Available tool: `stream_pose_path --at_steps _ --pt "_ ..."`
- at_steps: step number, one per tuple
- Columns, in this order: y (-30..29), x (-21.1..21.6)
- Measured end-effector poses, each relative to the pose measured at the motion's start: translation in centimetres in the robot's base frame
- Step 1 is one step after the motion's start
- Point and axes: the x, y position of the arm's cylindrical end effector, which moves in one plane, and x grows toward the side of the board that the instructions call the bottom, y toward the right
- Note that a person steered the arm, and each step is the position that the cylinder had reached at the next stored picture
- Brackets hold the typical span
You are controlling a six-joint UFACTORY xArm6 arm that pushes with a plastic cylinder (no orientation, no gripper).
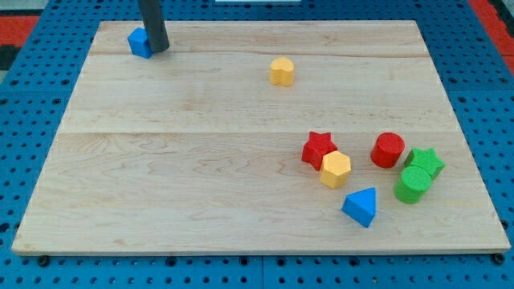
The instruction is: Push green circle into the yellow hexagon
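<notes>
The green circle (413, 185) stands at the view's lower right, touching the green star (426, 161) just above it. The yellow hexagon (336, 169) lies to its left, pressed against the red star (318, 148). The two are apart, with a gap of bare board between them. My tip (159, 49) is far away at the view's top left, right beside a blue block (139, 42) and on its right side.
A red circle (387, 150) stands between the yellow hexagon and the green star. A blue triangle (361, 206) lies below the hexagon. A second small yellow block (282, 71) sits near the top middle. The wooden board (201, 160) rests on a blue pegboard.
</notes>
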Motion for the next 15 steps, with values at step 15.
stream_pose_path --at_steps 15 --pt "33.8 28.0"
